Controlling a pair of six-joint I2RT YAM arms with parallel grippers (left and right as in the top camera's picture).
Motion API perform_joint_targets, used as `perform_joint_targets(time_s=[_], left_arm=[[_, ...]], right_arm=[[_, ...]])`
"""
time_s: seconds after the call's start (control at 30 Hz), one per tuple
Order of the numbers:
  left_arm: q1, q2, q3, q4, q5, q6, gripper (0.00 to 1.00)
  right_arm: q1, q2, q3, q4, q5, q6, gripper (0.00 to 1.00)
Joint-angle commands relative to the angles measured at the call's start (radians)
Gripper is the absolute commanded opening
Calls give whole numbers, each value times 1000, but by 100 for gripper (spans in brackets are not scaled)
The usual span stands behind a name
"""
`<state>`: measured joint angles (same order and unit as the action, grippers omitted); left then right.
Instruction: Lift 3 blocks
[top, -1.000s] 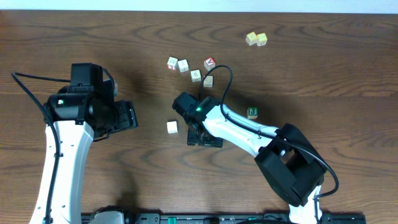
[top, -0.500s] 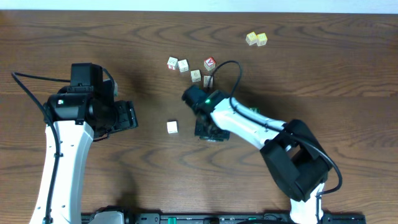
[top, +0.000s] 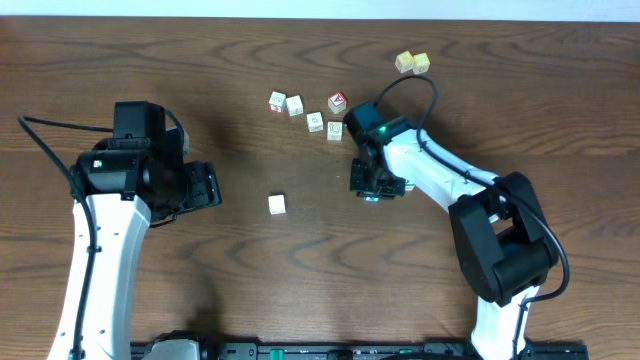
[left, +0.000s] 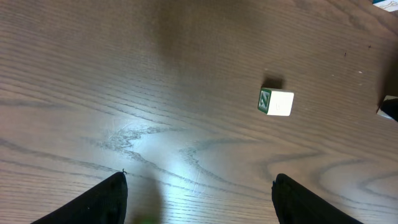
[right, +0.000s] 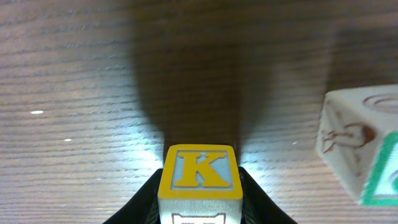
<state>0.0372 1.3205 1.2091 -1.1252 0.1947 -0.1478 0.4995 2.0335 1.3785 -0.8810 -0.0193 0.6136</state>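
Note:
In the right wrist view my right gripper (right: 199, 190) is shut on a whitish block (right: 199, 169) whose upper face is yellow with a "K"; its shadow falls on the wood beyond. A cream block with a green-framed face (right: 356, 144) lies just to its right. Seen from overhead, the right gripper (top: 375, 187) covers both of these. A nearly plain white block (top: 277, 204) lies alone at mid-table; the left wrist view shows this white block (left: 277, 102) with a green mark on one side. My left gripper (top: 205, 187) stands open left of it, nothing between its fingers (left: 109, 202).
Several lettered cubes cluster behind the right gripper, among them a red-faced one (top: 338, 101) and cream ones (top: 294, 105). Two pale yellow cubes (top: 412, 63) sit at the back right. The right arm's cable (top: 405, 85) loops above the table.
The right gripper closed on the K block and swung from mid-table to the right and back, ending beside the green-framed cube. The left arm has not moved.

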Motion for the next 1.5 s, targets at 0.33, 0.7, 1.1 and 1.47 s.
perform_joint_targets(time_s=[0.33, 0.7, 1.1, 1.47], left_arm=[[-1, 2, 24, -3, -13, 20, 75], [-1, 2, 24, -3, -13, 20, 75], [-1, 2, 25, -3, -13, 20, 75], [-1, 2, 24, -3, -13, 20, 75]], right_arm=[[-49, -6, -2, 11, 15, -158, 30], [-51, -6, 2, 29, 49, -185, 33], [-56, -8, 130, -87, 48, -185, 56], [-95, -80, 544, -414, 46, -206, 68]])
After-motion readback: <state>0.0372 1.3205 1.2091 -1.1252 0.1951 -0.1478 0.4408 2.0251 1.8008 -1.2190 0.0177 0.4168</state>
